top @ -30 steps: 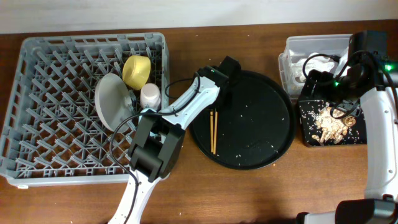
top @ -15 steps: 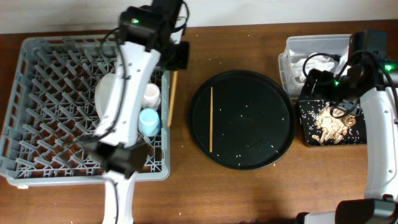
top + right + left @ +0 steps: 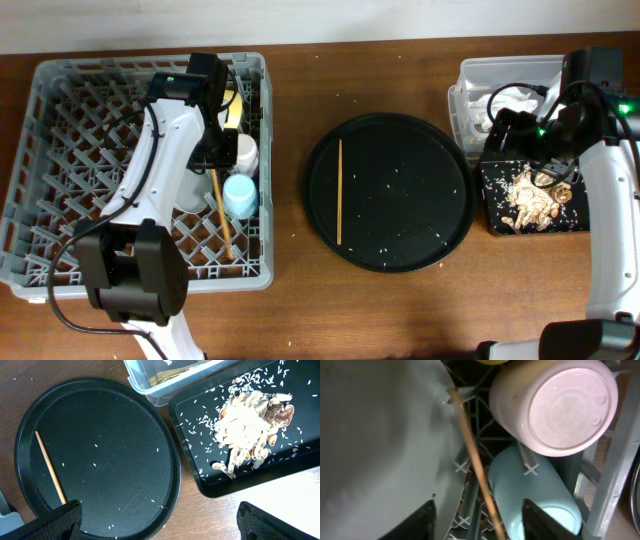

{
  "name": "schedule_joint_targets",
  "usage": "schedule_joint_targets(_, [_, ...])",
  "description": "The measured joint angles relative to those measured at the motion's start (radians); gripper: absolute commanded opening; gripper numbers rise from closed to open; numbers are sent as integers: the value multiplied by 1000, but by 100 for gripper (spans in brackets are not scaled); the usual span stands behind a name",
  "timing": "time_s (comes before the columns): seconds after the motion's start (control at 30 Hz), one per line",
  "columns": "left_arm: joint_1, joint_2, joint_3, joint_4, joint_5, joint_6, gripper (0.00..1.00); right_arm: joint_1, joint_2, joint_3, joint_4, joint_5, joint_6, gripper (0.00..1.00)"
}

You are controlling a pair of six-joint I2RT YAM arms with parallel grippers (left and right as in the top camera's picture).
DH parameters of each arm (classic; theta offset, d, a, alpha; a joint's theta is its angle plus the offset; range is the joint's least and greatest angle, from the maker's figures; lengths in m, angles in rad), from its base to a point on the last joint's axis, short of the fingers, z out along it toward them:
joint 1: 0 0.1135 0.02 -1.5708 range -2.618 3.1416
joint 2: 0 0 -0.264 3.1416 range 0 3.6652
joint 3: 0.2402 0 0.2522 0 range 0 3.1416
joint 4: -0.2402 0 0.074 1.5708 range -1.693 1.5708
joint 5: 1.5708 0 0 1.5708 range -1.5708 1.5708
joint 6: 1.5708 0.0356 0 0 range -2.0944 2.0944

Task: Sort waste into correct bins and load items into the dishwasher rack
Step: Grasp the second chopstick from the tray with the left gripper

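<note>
Chiefly, the risk sits with the chopstick (image 3: 222,214) in the dishwasher rack (image 3: 45,160): it lies loose and slanted over the lattice, between plate (image 3: 375,435) and light-blue cup (image 3: 535,490). It could slip through a gap, or snag on a finger when the left pincer (image 3: 479,509) lifts away. That pincer is about half open, the stick running between its fingers, apparently ungripped. Second chopstick (image 3: 339,190) lies flat on the round black tray (image 3: 420,220), well apart from it; thin, likely to skid under a pinch. Right pincer (image 3: 157,512) gapes empty near the food scraps (image 3: 245,425).
</note>
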Motion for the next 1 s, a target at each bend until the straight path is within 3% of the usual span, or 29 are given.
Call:
schedule_joint_targets(0.1, [0,1,14,0,-5,1,71,0,0,0,0,0,-1,99])
schedule_joint_targets(0.23, [-13,3,230,-37,134,2,68,0,0,0,0,0,0,99])
schedule_joint_targets(0.37, [-169,3,255,19,203,-8,55,0,0,0,1,0,0,98])
schedule_joint_targets(0.47, [-267,51,261,69,193,-71,43,0,0,0,0,0,0,98])
schedule_joint_targets(0.63, [-368,278,262,123,178,-178,42,0,0,0,-11,0,-1,98])
schedule_joint_targets(0.8, [-427,340,262,153,156,-196,41,0,0,0,-16,0,0,98])
schedule_joint_targets(0.93, [-429,425,262,160,147,-200,27,0,0,0,-21,0,-1,98])
schedule_joint_targets(1.0, [-431,444,262,160,143,-203,25,0,0,0,-23,0,-1,98])
